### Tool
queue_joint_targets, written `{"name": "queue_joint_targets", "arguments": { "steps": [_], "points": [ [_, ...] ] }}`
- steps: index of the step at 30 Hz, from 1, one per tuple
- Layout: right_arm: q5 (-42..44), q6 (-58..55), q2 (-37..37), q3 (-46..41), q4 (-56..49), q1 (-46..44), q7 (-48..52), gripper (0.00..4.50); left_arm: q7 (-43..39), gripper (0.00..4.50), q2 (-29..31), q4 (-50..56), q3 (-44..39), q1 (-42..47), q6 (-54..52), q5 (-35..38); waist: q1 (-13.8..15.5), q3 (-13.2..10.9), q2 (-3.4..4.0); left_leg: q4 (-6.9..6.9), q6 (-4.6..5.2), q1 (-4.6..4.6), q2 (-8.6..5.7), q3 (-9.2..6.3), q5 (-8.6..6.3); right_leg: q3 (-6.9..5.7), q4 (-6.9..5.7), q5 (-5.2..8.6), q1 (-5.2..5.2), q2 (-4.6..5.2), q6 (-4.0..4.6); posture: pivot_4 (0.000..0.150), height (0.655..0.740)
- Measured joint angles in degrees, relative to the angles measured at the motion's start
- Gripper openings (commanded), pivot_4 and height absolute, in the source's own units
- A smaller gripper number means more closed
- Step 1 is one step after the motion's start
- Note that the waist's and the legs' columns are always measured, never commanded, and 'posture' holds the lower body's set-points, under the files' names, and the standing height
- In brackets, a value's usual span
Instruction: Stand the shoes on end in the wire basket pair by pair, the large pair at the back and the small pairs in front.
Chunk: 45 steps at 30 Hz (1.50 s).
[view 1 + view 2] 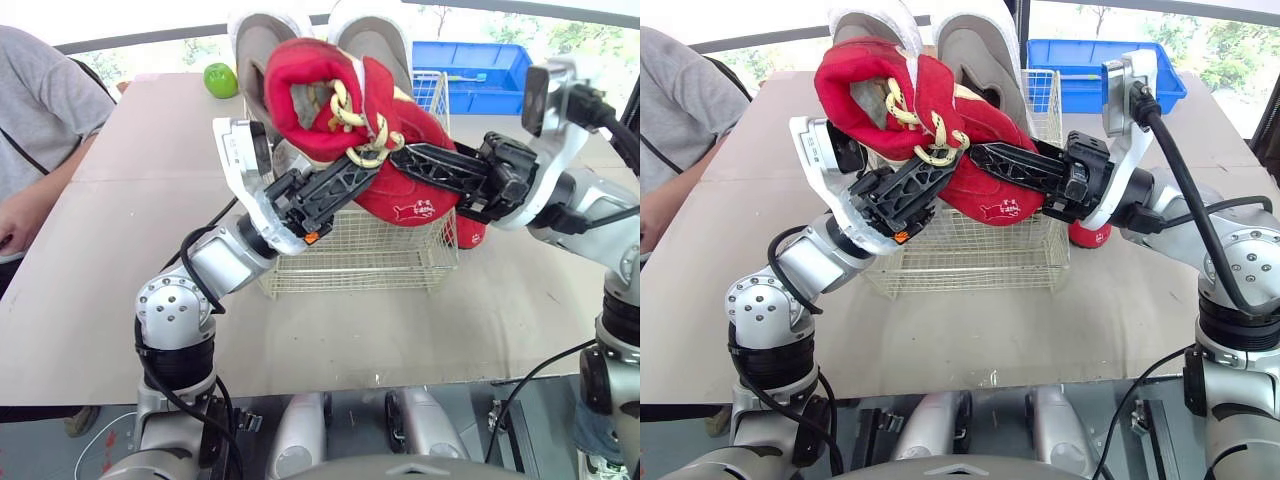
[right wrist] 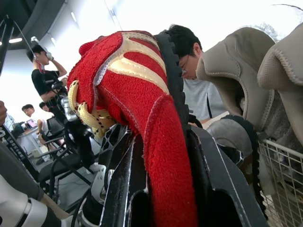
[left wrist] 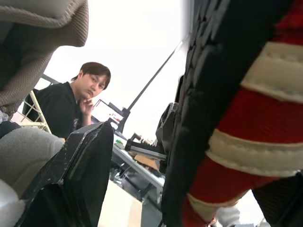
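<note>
— Where do we find the red shoe (image 1: 400, 195)?

— We see it lifted over the wire basket (image 1: 360, 255), clear of the table (image 1: 150, 220). Its laced opening tips toward 10 o'clock and its toe toward 4 o'clock.

— And the grippers around it?

— The right gripper (image 1: 405, 155) reaches in from 3 o'clock. In its wrist view we see the shoe's red wall pinched tight between its two fingers. The left gripper (image 1: 360, 172) comes up from 8 o'clock beneath the shoe, which lies at its 12 o'clock. In its wrist view we see daylight between one finger (image 3: 80, 179) and the shoe's black sole. So we read its fingers as spread, clamping nothing.

— What stands in the basket?

— We count the grey pair (image 1: 260, 40), on end at the basket's 12 o'clock side. A second red shoe (image 1: 470, 232) lies on the table just beside the basket at its 3 o'clock, partly behind the right arm.
</note>
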<state>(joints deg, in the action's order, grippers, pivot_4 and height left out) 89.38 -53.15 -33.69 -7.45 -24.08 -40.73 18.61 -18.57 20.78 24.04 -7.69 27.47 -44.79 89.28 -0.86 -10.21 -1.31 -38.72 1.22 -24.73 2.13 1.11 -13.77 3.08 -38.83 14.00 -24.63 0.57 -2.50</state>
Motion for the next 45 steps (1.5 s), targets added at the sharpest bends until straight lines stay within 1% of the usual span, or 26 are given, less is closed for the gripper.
{"name": "queue_joint_targets", "arguments": {
  "steps": [7, 8, 9, 10, 11, 12, 13, 14, 15, 16, 20, 22, 23, 24, 25, 26, 27, 28, 29, 32, 34, 36, 40, 42, 45],
  "points": [
    [0.3, 0.4, 0.4, 0.0, 0.3, 0.0, -0.5, 0.19, -1.2, 4.26, 0.7, 0.8, 0.4, -1.3, 0.0, -0.5, -0.1, 0.0, 0.00, 0.00, 0.00, 0.01, 0.00, 0.01, 0.00, -0.01, 0.00, 0.00, 0.00, -0.03, 0.00, 0.150, 0.7400],
    [0.4, 0.8, 0.5, 0.0, 0.4, 0.0, -0.8, 0.19, -1.3, 3.69, 1.0, 0.9, 0.4, -1.7, 0.0, -0.5, -0.1, 0.0, 0.00, 0.00, 0.00, 0.00, 0.00, 0.01, 0.00, -0.02, 0.00, 0.00, 0.00, -0.03, 0.00, 0.150, 0.7400],
    [0.4, 1.0, 0.5, -0.1, 0.4, 0.0, -1.1, 0.19, -1.3, 3.39, 1.3, 0.9, 0.3, -2.0, 0.0, -0.6, 0.0, 0.0, 0.00, 0.00, 0.00, 0.00, 0.00, 0.01, 0.00, -0.02, 0.00, 0.00, 0.00, -0.03, 0.00, 0.150, 0.7400],
    [0.4, 1.1, 0.5, -0.1, 0.6, 0.0, -1.7, 0.19, -1.3, 2.90, 1.4, 0.9, 0.3, -2.2, 0.0, -0.7, 0.0, 0.0, 0.00, 0.00, 0.00, 0.00, 0.00, 0.01, 0.00, -0.02, 0.01, 0.00, 0.00, -0.03, 0.00, 0.150, 0.7400],
    [0.4, 1.1, 0.5, -0.1, 0.8, 0.0, -2.0, 0.19, -1.4, 2.40, 1.4, 0.9, 0.3, -2.2, 0.0, -0.7, 0.0, 0.0, 0.00, 0.00, 0.00, -0.01, 0.00, 0.02, 0.00, -0.01, 0.01, 0.00, 0.00, -0.02, 0.00, 0.150, 0.7400],
    [0.4, 1.1, 0.5, -0.1, 1.0, 0.0, -2.3, 0.19, -1.6, 1.78, 1.4, 1.0, 0.3, -2.1, 0.0, -0.6, 0.0, 0.0, 0.00, 0.00, 0.00, -0.01, 0.00, 0.02, 0.00, 0.00, 0.02, 0.00, 0.00, -0.01, 0.00, 0.150, 0.7400],
    [0.5, 1.1, 0.5, -0.1, 1.0, 0.0, -2.4, 0.19, -1.6, 1.54, 1.4, 1.1, 0.3, -2.1, 0.0, -0.5, 0.0, 0.0, 0.00, 0.00, 0.00, -0.02, 0.00, 0.02, 0.00, 0.00, 0.03, 0.00, 0.00, 0.00, 0.00, 0.150, 0.7400],
    [0.6, 1.3, 0.5, -0.1, 1.0, 0.0, -2.5, 0.19, -1.7, 0.99, 1.4, 1.1, 0.3, -2.0, 0.1, -0.5, 0.0, 0.0, 0.00, 0.00, 0.00, -0.02, 0.00, 0.02, 0.00, 0.00, 0.03, 0.00, 0.00, 0.00, 0.00, 0.150, 0.7400],
    [0.7, 1.3, 0.5, -0.2, 1.0, 0.0, -2.7, 0.19, -1.7, 0.58, 1.4, 1.2, 0.3, -1.9, 0.1, -0.4, 0.0, 0.0, 0.00, 0.00, 0.00, -0.03, 0.00, 0.02, 0.00, -0.01, 0.04, 0.00, 0.00, 0.00, 0.00, 0.150, 0.7400],
    [0.8, 1.4, 0.4, -0.3, 1.0, 0.0, -2.7, 0.19, -1.7, 0.39, 1.4, 1.2, 0.3, -1.8, 0.1, -0.4, 0.0, 0.0, 0.00, 0.00, 0.00, -0.02, 0.00, 0.02, 0.00, -0.01, 0.04, 0.00, 0.00, 0.00, 0.00, 0.150, 0.7400],
    [0.9, 1.5, 0.2, -0.3, 1.0, 0.3, -2.6, 0.19, -1.9, 0.37, 1.7, 1.4, 0.4, -1.7, 0.0, -0.5, 0.0, 0.0, 0.00, 0.00, 0.00, -0.02, -0.01, 0.01, 0.00, -0.02, 0.03, 0.00, 0.00, -0.01, 0.00, 0.150, 0.7400],
    [-1.0, 1.8, 0.2, 0.0, 0.7, 0.4, -1.6, 1.23, -2.5, 0.37, 2.9, 1.6, 0.4, -1.6, 0.0, -1.4, 0.0, 0.0, 0.00, 0.01, 0.00, -0.01, -0.01, 0.02, 0.00, -0.01, 0.03, 0.00, 0.00, -0.03, 0.00, 0.150, 0.7400],
    [-4.1, 2.3, -0.7, 0.5, -0.3, 1.1, 0.6, 1.56, -3.5, 0.37, 4.1, 1.9, 0.4, -1.6, -0.1, -1.9, 0.0, 0.0, 0.00, 0.01, 0.00, -0.01, -0.01, 0.00, 0.00, -0.04, 0.04, 0.01, -0.01, -0.04, 0.00, 0.150, 0.7400],
    [-6.8, 2.8, -1.7, 0.8, -1.5, 2.0, 2.9, 2.12, -4.1, 0.37, 5.3, 2.0, 0.4, -1.7, -0.4, -2.1, 0.0, 0.0, 0.00, 0.03, 0.00, -0.02, 0.00, 0.01, 0.00, -0.03, 0.04, 0.01, -0.01, -0.04, 0.01, 0.150, 0.7400],
    [-8.1, 3.1, -2.3, 0.9, -2.5, 2.8, 4.1, 2.47, -4.4, 0.37, 5.9, 2.1, 0.2, -1.9, -0.5, -2.2, 0.0, 0.0, 0.00, 0.04, 0.00, -0.02, 0.00, 0.00, 0.00, -0.04, 0.06, 0.01, -0.01, -0.04, 0.00, 0.150, 0.7400],
    [-11.5, 4.3, -3.3, 1.2, -4.4, 4.3, 6.9, 2.95, -5.3, 0.37, 7.1, 2.3, -0.4, -2.1, -0.6, -2.2, 0.1, 0.0, 0.00, 0.05, 0.00, -0.03, 0.00, -0.02, 0.00, -0.06, 0.08, 0.01, -0.01, -0.03, 0.00, 0.150, 0.7400],
    [-13.8, 5.2, -3.8, 1.5, -5.8, 5.4, 8.5, 3.28, -5.9, 0.37, 8.3, 2.5, -1.3, -2.4, -0.6, -2.2, 0.1, 0.0, 0.00, 0.06, 0.00, -0.03, 0.01, -0.02, 0.00, -0.07, 0.10, 0.01, -0.01, -0.03, 0.00, 0.150, 0.7400],
    [-17.5, 7.2, -4.5, 1.9, -7.4, 7.1, 10.7, 3.83, -7.1, 0.37, 9.6, 2.5, -2.2, -2.5, -0.6, -2.4, 0.1, 0.0, 0.00, 0.08, 0.00, -0.02, 0.01, -0.02, 0.00, -0.05, 0.10, 0.02, -0.02, -0.02, 0.00, 0.150, 0.7400],
    [-21.8, 10.3, -5.4, 1.7, -9.5, 10.5, 13.7, 4.29, -9.7, 0.37, 12.5, 2.9, -3.4, -3.3, -0.6, -3.5, 0.0, 0.0, -0.01, 0.10, 0.00, -0.02, 0.00, -0.02, 0.00, -0.08, 0.12, 0.02, -0.02, -0.04, 0.00, 0.150, 0.7400],
    [-27.3, 15.5, -6.2, -0.2, -11.7, 17.6, 19.5, 4.29, -16.6, 0.37, 18.4, 4.1, -6.5, -6.0, 0.3, -8.7, 0.0, 0.0, 0.01, 0.18, -0.01, 0.02, 0.01, 0.05, 0.00, 0.01, 0.16, 0.03, -0.05, -0.06, 0.01, 0.150, 0.7400],
    [-29.9, 17.5, -8.9, -2.4, -12.6, 22.4, 23.1, 4.29, -21.3, 0.37, 21.7, 4.0, -9.2, -8.6, 2.1, -13.6, 0.1, 0.0, 0.01, 0.19, -0.01, 0.03, 0.02, 0.08, 0.00, -0.01, 0.17, 0.04, -0.05, -0.04, 0.02, 0.150, 0.7400],
    [-31.1, 18.3, -9.8, -3.1, -13.1, 24.1, 24.7, 4.29, -24.1, 0.37, 22.9, 3.9, -10.2, -9.5, 3.4, -16.4, 0.1, 0.0, 0.01, 0.19, -0.01, 0.04, 0.03, 0.09, 0.00, 0.01, 0.21, 0.04, -0.04, -0.03, 0.03, 0.150, 0.7400],
    [-36.2, 21.4, -12.5, -4.9, -14.0, 32.9, 29.6, 4.29, -31.6, 0.37, 26.0, 3.3, -11.4, -14.0, 6.8, -23.4, 0.2, 0.0, 0.01, 0.20, -0.01, 0.06, 0.02, 0.11, 0.00, 0.00, 0.31, 0.05, 0.01, -0.01, 0.03, 0.150, 0.7400],
    [-37.7, 22.2, -12.5, -4.9, -13.5, 34.2, 30.3, 4.29, -32.6, 0.37, 26.0, 2.5, -11.5, -14.1, 6.9, -24.1, 0.2, 0.0, 0.01, 0.18, -0.01, 0.04, 0.06, 0.11, 0.00, 0.01, 0.31, 0.05, 0.00, 0.02, 0.03, 0.150, 0.7400],
    [-39.0, 23.5, -12.4, -4.8, -13.5, 34.1, 30.5, 4.29, -31.5, 0.37, 24.7, 3.8, -11.4, -12.6, 6.0, -21.1, 0.2, 0.0, -0.01, 0.15, -0.01, 0.05, 0.07, 0.06, 0.00, 0.03, 0.31, 0.03, 0.02, 0.05, -0.01, 0.150, 0.7400]
  ]
}}
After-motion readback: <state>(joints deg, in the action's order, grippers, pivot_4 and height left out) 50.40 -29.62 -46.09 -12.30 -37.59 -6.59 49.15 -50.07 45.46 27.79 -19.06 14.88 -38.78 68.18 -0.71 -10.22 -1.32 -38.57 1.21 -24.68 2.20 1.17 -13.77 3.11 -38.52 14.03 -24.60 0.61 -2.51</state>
